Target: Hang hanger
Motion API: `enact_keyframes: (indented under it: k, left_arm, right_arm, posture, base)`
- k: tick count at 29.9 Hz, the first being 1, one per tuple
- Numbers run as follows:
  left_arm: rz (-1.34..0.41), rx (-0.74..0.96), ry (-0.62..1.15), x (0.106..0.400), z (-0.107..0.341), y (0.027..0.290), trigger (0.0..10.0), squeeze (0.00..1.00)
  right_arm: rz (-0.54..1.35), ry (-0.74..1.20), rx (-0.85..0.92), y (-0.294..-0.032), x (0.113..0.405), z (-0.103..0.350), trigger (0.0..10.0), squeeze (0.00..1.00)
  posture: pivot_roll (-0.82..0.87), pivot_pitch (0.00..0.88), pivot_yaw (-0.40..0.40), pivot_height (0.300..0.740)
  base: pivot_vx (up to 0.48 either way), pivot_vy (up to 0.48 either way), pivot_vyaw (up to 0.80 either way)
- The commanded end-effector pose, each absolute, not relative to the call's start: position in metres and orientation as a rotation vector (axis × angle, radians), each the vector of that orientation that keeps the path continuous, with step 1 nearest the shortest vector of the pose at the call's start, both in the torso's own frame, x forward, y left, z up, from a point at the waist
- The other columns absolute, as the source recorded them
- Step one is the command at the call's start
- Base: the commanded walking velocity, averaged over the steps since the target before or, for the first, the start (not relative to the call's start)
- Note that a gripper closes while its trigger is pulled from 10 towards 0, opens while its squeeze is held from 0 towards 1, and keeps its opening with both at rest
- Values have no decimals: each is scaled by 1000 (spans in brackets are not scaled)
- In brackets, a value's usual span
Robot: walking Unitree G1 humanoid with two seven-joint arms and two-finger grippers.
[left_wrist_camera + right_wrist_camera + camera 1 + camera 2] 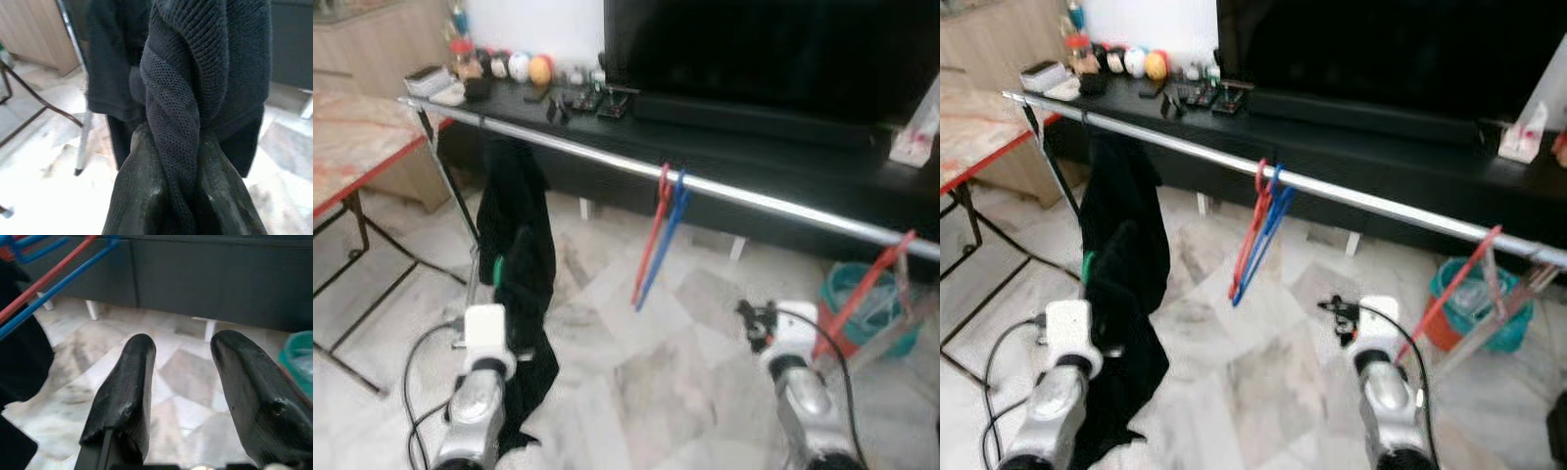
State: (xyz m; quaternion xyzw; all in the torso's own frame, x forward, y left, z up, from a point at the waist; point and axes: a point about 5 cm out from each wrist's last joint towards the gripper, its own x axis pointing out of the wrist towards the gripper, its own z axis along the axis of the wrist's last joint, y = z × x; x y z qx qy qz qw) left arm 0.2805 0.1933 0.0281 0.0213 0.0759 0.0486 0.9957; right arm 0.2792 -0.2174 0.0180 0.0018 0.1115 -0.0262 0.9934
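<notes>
A silver clothes rail [607, 157] runs across in front of me. At its left end a black knit garment [519, 225] hangs on a green hanger [498, 269]. My left gripper [173, 139] is shut on a twisted fold of that garment [195, 73], low beside the left arm [486, 338]. A red hanger [653, 240] and a blue hanger [668, 240] hang together at the rail's middle. Another red hanger [864, 286] hangs near the right end. My right gripper [181, 350] is open and empty over the floor, below the rail, on the right arm [793, 372].
Behind the rail stand a low black console [822, 186] and a large dark TV [773, 49], with balls and clutter [524, 67] on the console's left end. A folding table [352, 147] is at left. A teal basket [862, 308] sits at right on the marble floor [656, 372].
</notes>
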Motion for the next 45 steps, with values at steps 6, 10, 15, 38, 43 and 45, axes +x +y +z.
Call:
enact_keyframes:
  k: [6,10,15,38,43,45]
  left_arm:
    - [97,26,114,283,35,198,10000,0]
    - [98,30,109,283,35,198,10000,0]
    - [92,27,101,284,36,197,10000,0]
    - [94,22,91,294,42,201,10000,0]
    - [101,20,73,294,45,202,10000,0]
    - [103,22,67,294,46,203,10000,0]
  right_arm:
    - [-49,255,33,-212,278,12,10000,0]
    - [-46,324,18,-213,270,0,10000,0]
    - [-61,415,34,-215,259,-15,10000,0]
    - [-129,785,115,-207,209,-65,10000,0]
    - [-144,852,114,-206,194,-74,10000,0]
    - [-140,867,110,-207,190,-76,10000,0]
  posture:
    - [-74,0,-15,740]
    - [-79,0,-12,740]
    - [-80,0,-9,740]
    - [-82,0,16,740]
    - [-72,0,15,740]
    - [-72,0,15,740]
  base:
    - [0,0,0]
    - [0,0,0]
    - [0,0,0]
    - [0,0,0]
    - [0,0,0]
    - [0,0,0]
